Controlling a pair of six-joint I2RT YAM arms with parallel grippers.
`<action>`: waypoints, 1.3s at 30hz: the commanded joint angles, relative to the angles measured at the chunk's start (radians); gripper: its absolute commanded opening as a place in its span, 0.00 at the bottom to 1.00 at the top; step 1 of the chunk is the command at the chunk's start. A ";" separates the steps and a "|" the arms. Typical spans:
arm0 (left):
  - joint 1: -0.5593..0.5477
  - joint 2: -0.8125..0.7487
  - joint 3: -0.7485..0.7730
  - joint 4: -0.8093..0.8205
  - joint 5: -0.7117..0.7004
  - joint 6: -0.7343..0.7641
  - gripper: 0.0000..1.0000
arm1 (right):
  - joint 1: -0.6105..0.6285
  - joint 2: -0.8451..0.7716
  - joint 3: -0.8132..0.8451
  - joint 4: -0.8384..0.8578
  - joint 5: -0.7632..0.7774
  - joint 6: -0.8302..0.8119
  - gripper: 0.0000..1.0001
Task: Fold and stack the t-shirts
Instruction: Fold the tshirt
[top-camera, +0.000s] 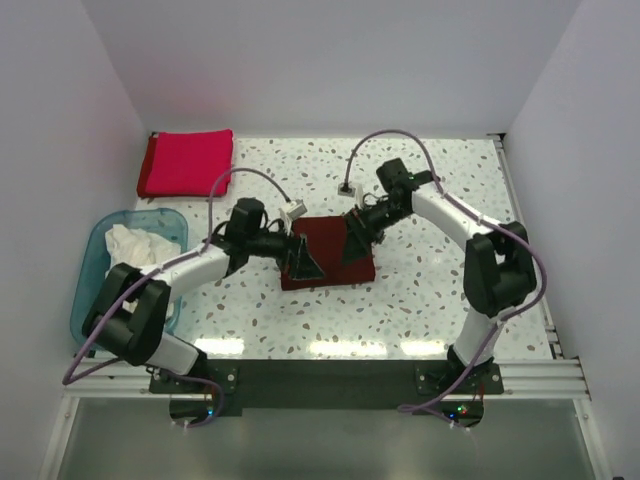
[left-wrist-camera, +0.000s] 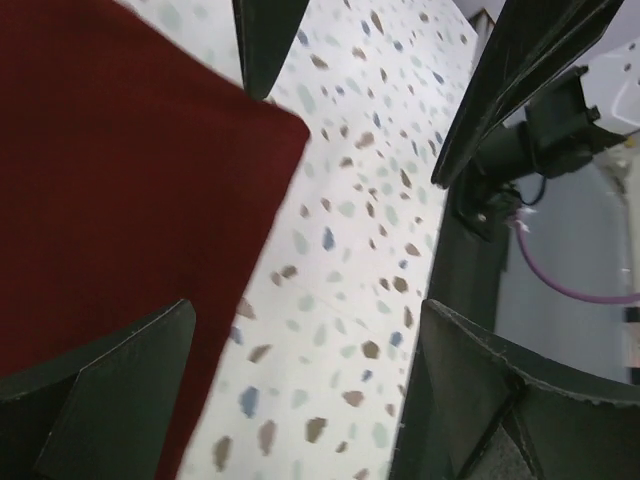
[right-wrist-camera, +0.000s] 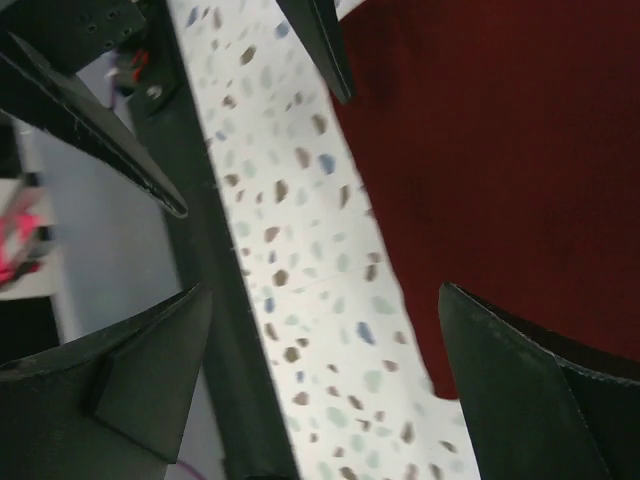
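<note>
**Both hands apart at the folded maroon t-shirt**

The dark maroon t-shirt (top-camera: 330, 262) lies folded into a compact rectangle near the middle of the speckled worktop (top-camera: 440, 215). The left hand (top-camera: 303, 262) sits over the shirt's left edge and the right hand (top-camera: 355, 243) over its right part, the two close together across the cloth.

In the left wrist view, the left hand's fingers stand wide apart with nothing between them. One fingertip is over the maroon cloth near a rounded corner, the other out over bare worktop. The right wrist view shows the same on the other side: fingers spread wide, holding nothing, one tip at the shirt's edge and the other seen against the worktop's dark rail. Whether either tip touches the cloth cannot be told.

The bright crimson-red t-shirt (top-camera: 187, 163) lies folded at the far left corner, well apart from both hands. Crumpled white t-shirts (top-camera: 140, 243) lie in the translucent blue tub (top-camera: 97, 243) at the left edge.
</note>
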 joint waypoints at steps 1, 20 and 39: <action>-0.030 0.025 -0.109 0.248 0.062 -0.256 1.00 | 0.017 0.080 -0.090 -0.081 -0.177 0.031 0.99; 0.122 0.462 0.000 -0.084 0.167 0.043 1.00 | -0.144 0.386 -0.169 -0.055 -0.033 0.000 0.97; 0.277 -0.087 0.253 -0.626 -0.237 0.158 1.00 | -0.016 -0.047 -0.002 0.114 0.215 0.063 0.75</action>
